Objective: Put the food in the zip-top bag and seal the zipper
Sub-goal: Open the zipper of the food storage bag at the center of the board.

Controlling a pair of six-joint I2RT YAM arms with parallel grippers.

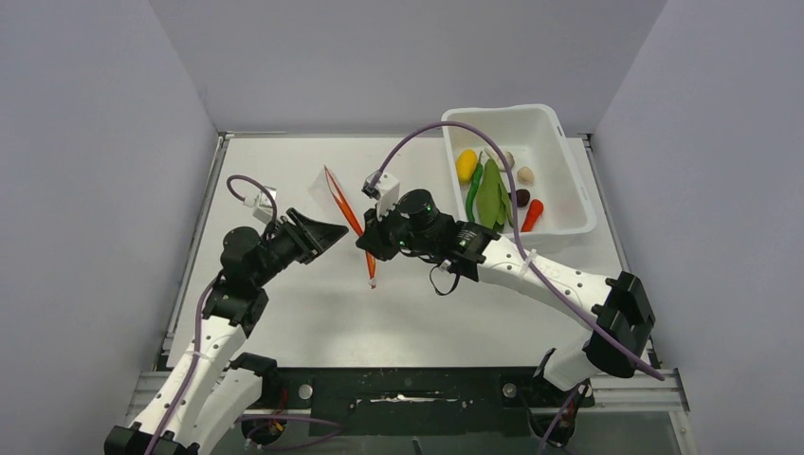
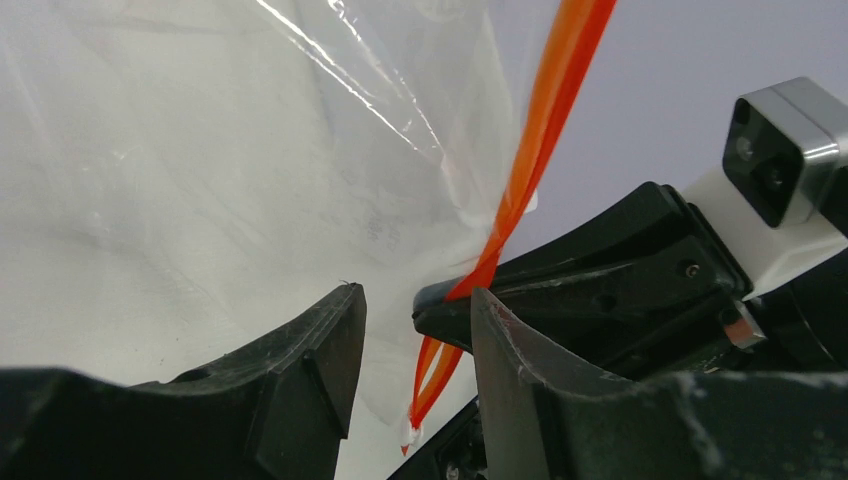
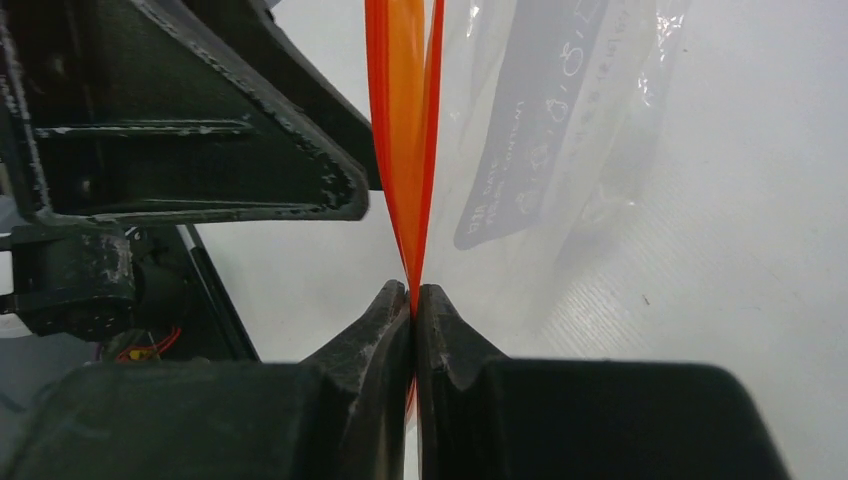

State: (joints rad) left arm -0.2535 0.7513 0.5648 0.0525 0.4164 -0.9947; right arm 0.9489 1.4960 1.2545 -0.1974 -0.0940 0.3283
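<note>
From above, the zipper point(image 1: 349, 220) runs as a long slant from far-left to near-right over the table point(image 1: 313, 322). The right jaws are clenched on it near its near end, and the left jaws sit just to its left. The food point(image 1: 491, 194) lies well apart in the white tub point(image 1: 575, 185), closer to the right arm. In the left wrist view the left jaws stand released, and the zipper's point(image 2: 540, 130) lower end hangs in the gap between them, seemingly touching neither. The clear, crinkled bag point(image 2: 250, 150) looks empty. In the right wrist view the strip point(image 3: 405, 130) stands upright out of the pinch, and its two lips part slightly above it.
</note>
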